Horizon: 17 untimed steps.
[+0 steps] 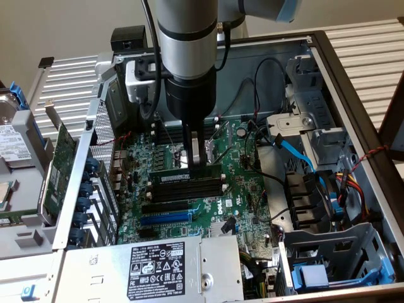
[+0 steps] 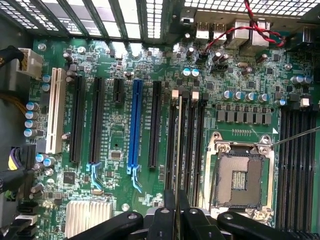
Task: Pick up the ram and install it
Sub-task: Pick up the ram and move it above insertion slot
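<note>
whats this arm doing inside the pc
The robot arm's gripper is shut on the ram, holding it on edge along the black memory slots of the motherboard inside the open computer case. In the wrist view the stick lines up with one of the slots beside the processor socket. Whether it is pressed fully home cannot be told.

Claw (image 1: 197, 161), clamped on the ram (image 1: 183, 178): hemmed closely by black memory slots (image 2: 192, 145) on both sides. CPU socket (image 2: 239, 175) found just beside, low; room is left above it. Blue cable (image 1: 295, 151) strung well off. Power supply (image 1: 158, 265) and drive cage (image 1: 315, 136) set well apart.
</note>
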{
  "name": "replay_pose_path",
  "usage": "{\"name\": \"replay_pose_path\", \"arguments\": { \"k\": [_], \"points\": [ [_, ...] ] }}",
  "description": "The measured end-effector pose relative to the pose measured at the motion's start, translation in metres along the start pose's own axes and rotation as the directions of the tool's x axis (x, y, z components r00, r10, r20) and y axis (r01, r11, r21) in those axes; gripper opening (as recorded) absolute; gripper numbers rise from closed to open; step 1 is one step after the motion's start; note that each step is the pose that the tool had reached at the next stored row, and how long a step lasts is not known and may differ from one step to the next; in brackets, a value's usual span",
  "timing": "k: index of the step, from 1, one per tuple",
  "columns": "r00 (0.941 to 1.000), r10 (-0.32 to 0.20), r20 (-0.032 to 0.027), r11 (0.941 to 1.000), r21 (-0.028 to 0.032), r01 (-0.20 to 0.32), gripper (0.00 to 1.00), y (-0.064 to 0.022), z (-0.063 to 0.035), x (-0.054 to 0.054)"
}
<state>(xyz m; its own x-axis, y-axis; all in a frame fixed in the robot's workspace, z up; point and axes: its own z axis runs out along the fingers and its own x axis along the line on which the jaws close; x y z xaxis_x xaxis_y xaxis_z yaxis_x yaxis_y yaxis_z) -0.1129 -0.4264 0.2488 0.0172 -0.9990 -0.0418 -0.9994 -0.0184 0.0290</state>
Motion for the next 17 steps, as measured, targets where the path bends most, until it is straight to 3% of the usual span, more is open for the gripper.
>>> {"name": "replay_pose_path", "arguments": {
  "k": [9,17],
  "points": [
    [1.0000,0.001,0.0003,1.0000,-0.0031,-0.001,0.13,-0.0008,0.0045,-0.0018],
    [1.0000,0.001,-0.0060,1.0000,-0.0035,-0.001,0.13,-0.0008,0.0055,-0.0026]
  ]
}}
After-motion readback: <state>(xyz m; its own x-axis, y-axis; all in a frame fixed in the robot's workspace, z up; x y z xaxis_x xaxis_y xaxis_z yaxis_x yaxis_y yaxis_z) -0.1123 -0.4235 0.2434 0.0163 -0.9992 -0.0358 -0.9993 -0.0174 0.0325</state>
